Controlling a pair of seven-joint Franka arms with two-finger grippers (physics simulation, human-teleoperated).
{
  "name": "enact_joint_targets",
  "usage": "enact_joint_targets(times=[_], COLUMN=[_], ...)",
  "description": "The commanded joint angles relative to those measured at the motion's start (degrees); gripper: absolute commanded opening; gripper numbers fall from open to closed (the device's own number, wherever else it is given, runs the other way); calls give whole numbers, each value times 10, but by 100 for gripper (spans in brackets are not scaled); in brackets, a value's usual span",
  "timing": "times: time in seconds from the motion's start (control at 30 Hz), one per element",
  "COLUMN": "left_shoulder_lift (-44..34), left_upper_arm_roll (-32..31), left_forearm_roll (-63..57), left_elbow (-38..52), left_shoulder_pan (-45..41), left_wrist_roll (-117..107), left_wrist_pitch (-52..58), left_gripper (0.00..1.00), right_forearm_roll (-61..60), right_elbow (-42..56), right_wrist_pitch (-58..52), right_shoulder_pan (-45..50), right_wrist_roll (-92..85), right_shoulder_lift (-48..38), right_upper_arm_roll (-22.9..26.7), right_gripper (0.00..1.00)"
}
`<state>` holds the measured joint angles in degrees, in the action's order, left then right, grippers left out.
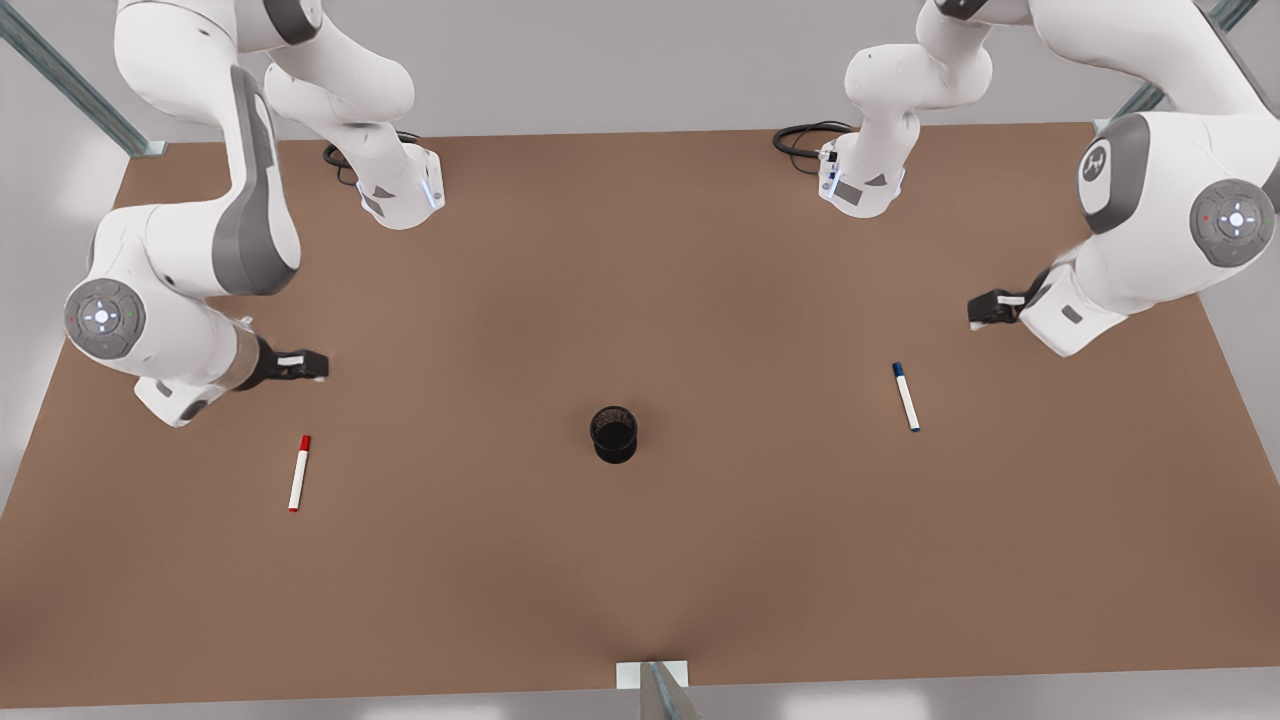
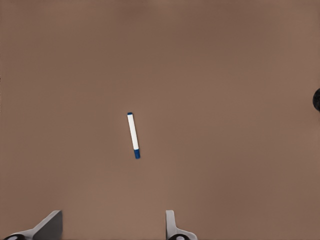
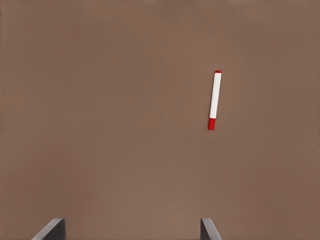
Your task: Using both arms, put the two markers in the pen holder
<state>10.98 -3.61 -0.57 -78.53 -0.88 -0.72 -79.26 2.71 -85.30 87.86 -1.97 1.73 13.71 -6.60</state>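
Hovering wide-open: left gripper (image 1: 985, 309) near blue marker (image 1: 906, 397); right gripper (image 1: 312, 366) near red marker (image 1: 299, 473); pen holder (image 1: 613, 434) mid-table.

Matt brown table (image 1: 640, 250) (smooth); black mesh pen holder (image 1: 613, 434).

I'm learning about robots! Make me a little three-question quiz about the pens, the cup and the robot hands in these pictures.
1. True or false: the red marker is already inside the pen holder.
2. Which marker lies nearest the left gripper? A) the red one B) the blue marker C) neither
3. Fill in: both markers lie flat on the brown ____.

Key
1. False. It lies on the table, on the front view's left, apart from the holder.
2. B. The left wrist view looks down on the blue marker; the right gripper hovers near the red one. Both grippers are open and hold nothing.
3. table
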Motion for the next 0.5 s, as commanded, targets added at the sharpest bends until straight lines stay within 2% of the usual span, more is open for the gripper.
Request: enact_joint_targets(times=[0.0, 0.07, 0.1, 0.13, 0.2, 0.27, 0.33, 0.47], left_shoulder_lift=[2, 72, 82, 81, 85, 91, 94, 105], left_upper_arm_roll=[-1, 4, 13, 17, 17, 17, 17, 14], left_forearm_roll=[0, 0, 0, 3, 3, 7, 20, 29], left_elbow=[-1, -6, -57, -129, -219, -304, -337, -445], left_shoulder_pan=[3, 2, 4, 25, 45, 61, 63, 50], left_wrist_roll=[9, 0, -41, -61, -104, -106, -100, -106], left_wrist_pitch=[-90, -145, -216, -310, -412, -540, -570, -730], left_gripper=[100, 100, 100, 100, 100, 100, 100, 100], right_forearm_roll=[0, 0, 3, 3, 0, -3, -12, -7], right_elbow=[0, -4, -28, -37, -29, 112, 112, 80], right_wrist_pitch=[88, 90, 130, 186, 281, 298, 300, 315], right_shoulder_pan=[-5, -11, -12, -26, -58, -76, -82, -104], right_wrist_roll=[8, 7, 7, 7, -11, -87, -88, -94], right_shoulder_lift=[1, 2, 18, 72, 153, 287, 292, 326], right_upper_arm_roll=[0, 0, 0, 2, 1, 5, 5, 5], right_gripper=[100, 100, 100, 100, 100, 100, 100, 100])
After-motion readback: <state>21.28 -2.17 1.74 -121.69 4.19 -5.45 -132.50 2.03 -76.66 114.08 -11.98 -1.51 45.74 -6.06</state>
